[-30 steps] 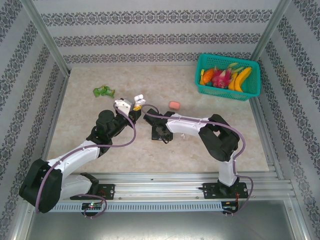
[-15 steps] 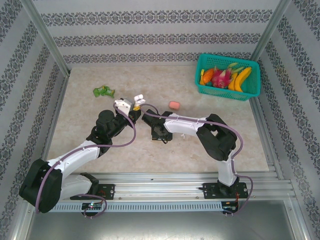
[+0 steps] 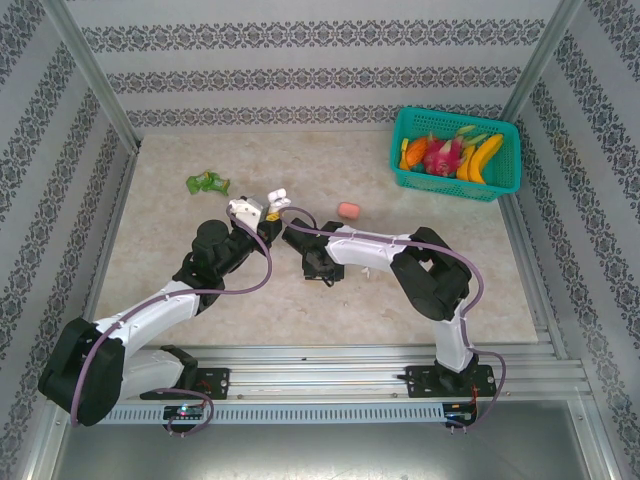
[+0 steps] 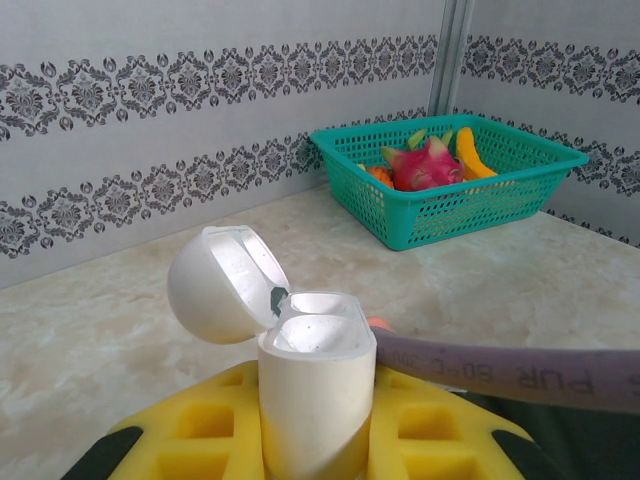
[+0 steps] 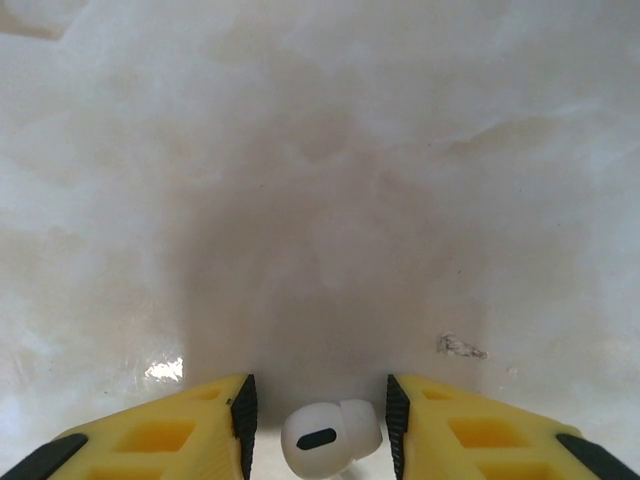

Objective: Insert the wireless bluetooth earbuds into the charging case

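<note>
My left gripper (image 3: 263, 209) is shut on a white charging case (image 4: 312, 385), held upright between its yellow fingers (image 4: 205, 440). The case's lid (image 4: 220, 283) is hinged open to the left, and the wells I can see hold nothing. The same case (image 3: 276, 196) shows just above the left gripper in the top view. My right gripper (image 3: 324, 272) points down at the table beside it. A white earbud (image 5: 330, 438) lies on the marble between the right gripper's (image 5: 320, 408) fingers. There is a gap on each side of it, so the jaws are open around it.
A small pink case (image 3: 348, 210) lies on the table to the right of both grippers. A green crumpled item (image 3: 207, 182) is at the back left. A teal basket (image 3: 448, 181) of fruit stands at the back right. A purple cable (image 4: 500, 370) crosses just beyond the held case.
The right arm has crept slightly left and toward the left gripper. The left arm and its case have stayed still.
</note>
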{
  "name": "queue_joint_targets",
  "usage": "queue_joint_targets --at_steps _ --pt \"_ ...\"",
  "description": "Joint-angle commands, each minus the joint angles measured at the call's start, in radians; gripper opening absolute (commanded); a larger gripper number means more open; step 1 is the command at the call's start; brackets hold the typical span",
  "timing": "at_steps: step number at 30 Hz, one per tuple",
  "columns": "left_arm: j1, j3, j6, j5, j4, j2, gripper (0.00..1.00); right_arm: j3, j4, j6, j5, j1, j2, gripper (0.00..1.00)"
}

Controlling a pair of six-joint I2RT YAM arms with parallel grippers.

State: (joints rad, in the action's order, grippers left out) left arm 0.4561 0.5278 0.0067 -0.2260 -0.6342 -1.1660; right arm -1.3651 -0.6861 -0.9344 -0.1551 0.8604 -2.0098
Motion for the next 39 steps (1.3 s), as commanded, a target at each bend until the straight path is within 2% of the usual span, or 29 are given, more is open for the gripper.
queue_joint_targets --at_steps 1,28,39 --pt "-0.008 0.005 -0.009 -0.003 -0.027 0.007 0.00 -0.015 0.014 -0.022 -0.038 0.006 -0.047 0.40" --pt "-0.008 0.009 -0.016 -0.010 -0.021 0.009 0.00 0.082 0.098 -0.033 -0.031 0.003 0.018 0.25" --pt "-0.009 0.014 -0.011 -0.011 -0.011 0.012 0.00 0.126 0.124 -0.041 -0.055 0.001 0.105 0.24"
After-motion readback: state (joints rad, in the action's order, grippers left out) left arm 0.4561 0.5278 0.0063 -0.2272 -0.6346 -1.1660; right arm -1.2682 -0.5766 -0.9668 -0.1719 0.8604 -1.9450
